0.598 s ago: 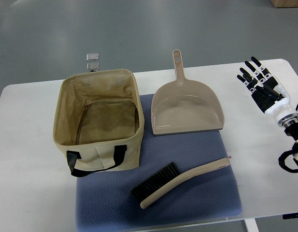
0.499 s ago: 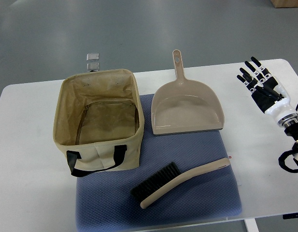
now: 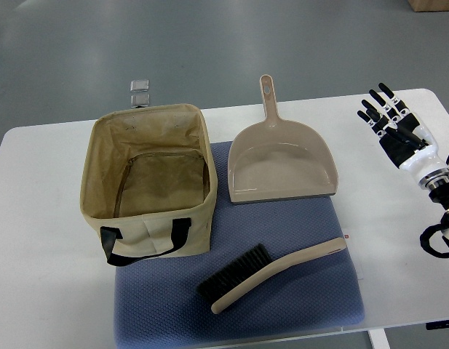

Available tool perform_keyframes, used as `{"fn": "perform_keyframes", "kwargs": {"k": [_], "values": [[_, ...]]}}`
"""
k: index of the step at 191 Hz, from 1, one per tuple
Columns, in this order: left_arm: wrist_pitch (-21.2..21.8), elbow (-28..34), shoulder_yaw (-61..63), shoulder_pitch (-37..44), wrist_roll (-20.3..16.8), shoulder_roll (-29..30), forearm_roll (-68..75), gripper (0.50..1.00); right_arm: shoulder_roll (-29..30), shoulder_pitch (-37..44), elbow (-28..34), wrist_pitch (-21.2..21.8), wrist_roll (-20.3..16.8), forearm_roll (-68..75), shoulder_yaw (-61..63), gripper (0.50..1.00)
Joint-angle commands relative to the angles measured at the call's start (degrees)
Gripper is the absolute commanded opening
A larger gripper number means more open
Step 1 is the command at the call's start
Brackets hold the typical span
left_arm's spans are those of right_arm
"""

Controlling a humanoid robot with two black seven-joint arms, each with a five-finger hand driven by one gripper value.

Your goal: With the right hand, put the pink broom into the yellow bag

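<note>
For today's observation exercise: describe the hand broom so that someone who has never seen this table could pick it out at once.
On the white table lies a blue mat. Near its front edge, in front of the dustpan and right of the open fabric bag, lies the broom. It alone has black bristles, on a long curved pinkish-beige handle.

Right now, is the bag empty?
Empty: the open bag shows only its bare lining, and the broom lies outside on the mat.

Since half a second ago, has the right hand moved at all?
Yes, barely. The right hand has drifted slightly toward the table's right edge, away from the dustpan; fingers spread, holding nothing.
</note>
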Motion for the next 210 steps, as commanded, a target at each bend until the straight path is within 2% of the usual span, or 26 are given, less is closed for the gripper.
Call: {"fn": "perform_keyframes", "kwargs": {"k": [1, 169, 210], "values": [[0.0, -0.1, -0.1, 0.0, 0.0, 0.0, 0.0, 1.000, -0.2, 0.2, 0.1, 0.0, 0.0, -0.1, -0.1, 0.932], [0.0, 0.0, 0.0, 0.0, 0.0, 0.0, 0.0, 1.000, -0.8, 0.4, 0.1, 0.1, -0.1, 0.0, 1.1, 0.932], [0.0, 0.0, 0.0, 0.0, 0.0, 0.0, 0.0, 1.000, -1.0, 1.5, 0.1, 2.3, -0.2, -0.2, 1.1, 0.932]]}}
